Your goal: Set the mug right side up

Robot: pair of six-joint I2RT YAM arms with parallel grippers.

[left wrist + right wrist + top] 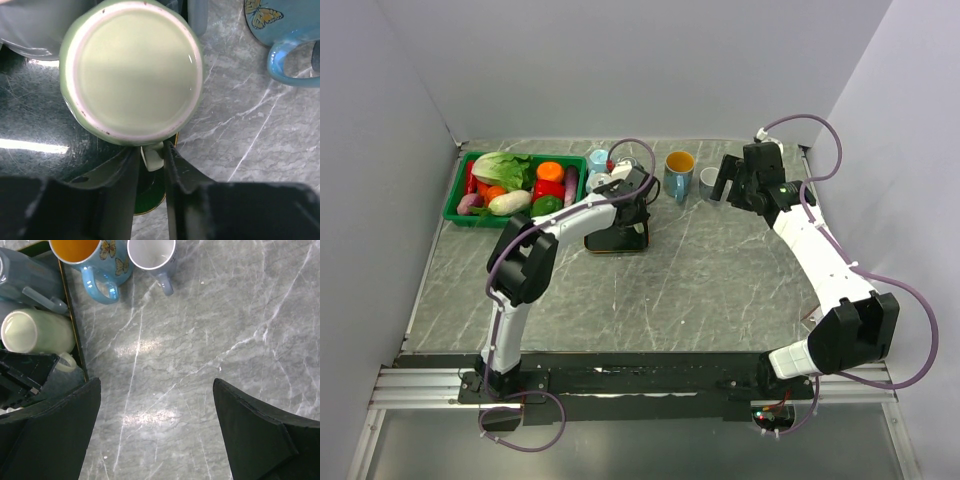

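The left pincer (151,151) is narrow, its fingers snug on both sides of the handle (152,159) of the green mug (132,70). The mug sits bottom-up on a dark tray (35,117). The right pincer (155,385) is spread wide over the worktop (210,330). A blue mug (280,25) nearby shows butterflies.
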